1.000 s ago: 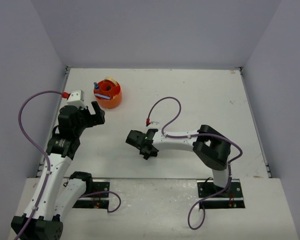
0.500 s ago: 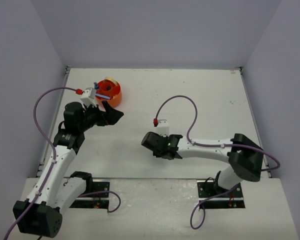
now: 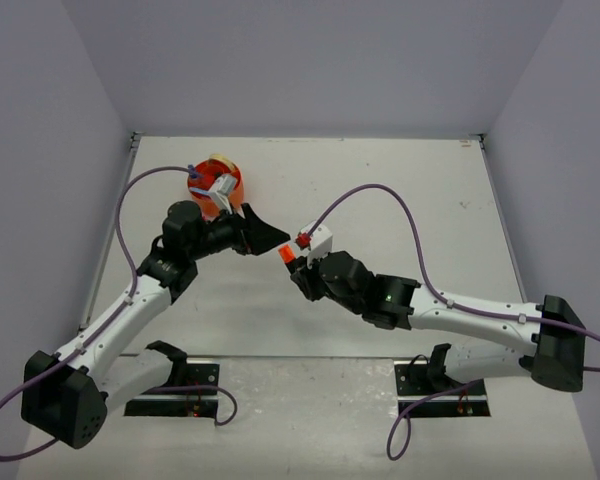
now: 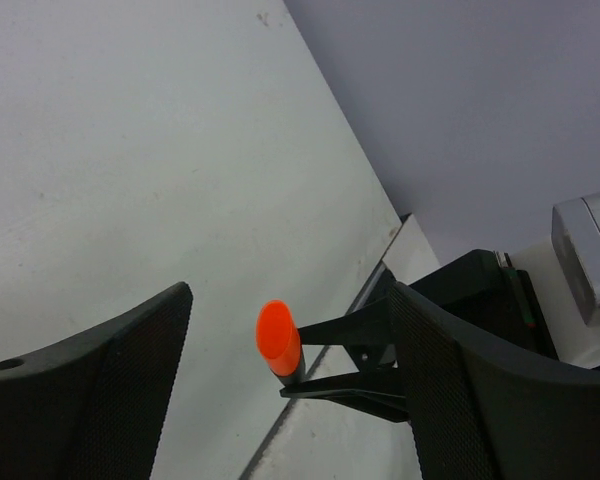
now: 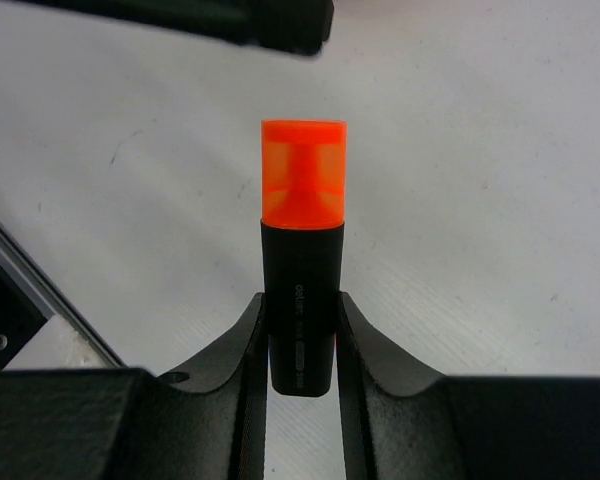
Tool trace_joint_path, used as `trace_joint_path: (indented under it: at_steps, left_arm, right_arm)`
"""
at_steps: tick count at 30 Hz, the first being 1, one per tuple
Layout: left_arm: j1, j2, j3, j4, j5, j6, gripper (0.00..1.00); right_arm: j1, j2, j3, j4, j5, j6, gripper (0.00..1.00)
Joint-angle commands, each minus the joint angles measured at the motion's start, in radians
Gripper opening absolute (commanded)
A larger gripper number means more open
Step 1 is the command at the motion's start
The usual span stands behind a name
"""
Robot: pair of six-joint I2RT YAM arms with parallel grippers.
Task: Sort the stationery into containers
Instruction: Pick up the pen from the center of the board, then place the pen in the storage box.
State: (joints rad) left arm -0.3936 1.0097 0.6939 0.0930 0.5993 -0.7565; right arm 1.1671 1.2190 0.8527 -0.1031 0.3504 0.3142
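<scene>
The right pincer [image 5: 300, 322] pinches the black highlighter [image 5: 302, 250] by its tail, off the counter [image 3: 400, 190], near the orange tub [image 3: 199, 189] on its near-right side. Its long axis aims the orange cap at the left pincer [image 4: 290, 297], whose jaws are spread just beside it. The left arm is nearer the tub.

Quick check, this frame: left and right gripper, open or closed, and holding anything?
Left gripper: open, gripping nothing.
Right gripper: closed on a black highlighter with an orange cap.
</scene>
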Motion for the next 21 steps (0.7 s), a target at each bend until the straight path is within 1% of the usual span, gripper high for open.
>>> trace_joint_path:
  at_steps: [1,2,3,4,8,10,11,12,13,14,15,17,18,19,20,21]
  left_arm:
    - [-0.041,0.018,0.047,0.094,0.008,-0.055,0.75]
    - [-0.047,0.023,0.049,0.094,0.01,-0.057,0.69]
    - [-0.05,0.025,0.05,0.097,0.011,-0.06,0.67]
    - [-0.06,0.031,0.05,0.104,0.014,-0.065,0.62]
    - [-0.094,0.044,0.055,0.133,0.029,-0.083,0.51]
    - [-0.117,0.056,0.065,0.14,0.036,-0.08,0.41]
    - [-0.122,0.062,0.07,0.139,0.039,-0.078,0.39]
    - [-0.128,0.07,0.074,0.139,0.046,-0.075,0.33]
    - [-0.128,0.07,0.076,0.139,0.046,-0.072,0.33]
    - [-0.13,0.073,0.076,0.137,0.046,-0.069,0.3]
    - [-0.131,0.074,0.077,0.134,0.045,-0.064,0.25]
    - [-0.131,0.071,0.085,0.116,0.025,-0.051,0.05]
    - [-0.131,0.069,0.096,0.093,0.01,-0.034,0.0]
    - [-0.131,0.067,0.114,0.058,-0.009,-0.01,0.0]
    - [-0.131,0.063,0.122,0.042,-0.04,0.017,0.0]
    - [-0.131,0.057,0.147,-0.003,-0.119,0.046,0.0]
  right_arm:
    - [0.005,-0.023,0.053,0.08,-0.004,-0.12,0.0]
    - [0.005,-0.027,0.054,0.083,0.0,-0.124,0.0]
    - [0.005,-0.03,0.058,0.087,0.01,-0.129,0.0]
    - [0.004,-0.032,0.064,0.09,0.024,-0.136,0.0]
    - [0.003,-0.027,0.091,0.091,0.057,-0.158,0.0]
    - [0.0,-0.026,0.101,0.091,0.073,-0.164,0.0]
    - [-0.001,-0.026,0.101,0.091,0.077,-0.164,0.0]
    - [-0.006,-0.026,0.106,0.091,0.078,-0.161,0.0]
    - [-0.006,-0.026,0.107,0.091,0.076,-0.161,0.0]
    - [-0.011,-0.026,0.109,0.091,0.073,-0.158,0.0]
    - [-0.016,-0.027,0.11,0.091,0.069,-0.154,0.0]
    - [-0.023,-0.03,0.109,0.091,0.061,-0.152,0.0]
    - [-0.025,-0.03,0.108,0.091,0.059,-0.151,0.04]
    - [-0.027,-0.029,0.106,0.091,0.059,-0.15,0.13]
    - [-0.027,-0.03,0.102,0.091,0.062,-0.148,0.28]
    - [-0.027,-0.031,0.093,0.091,0.066,-0.145,0.62]
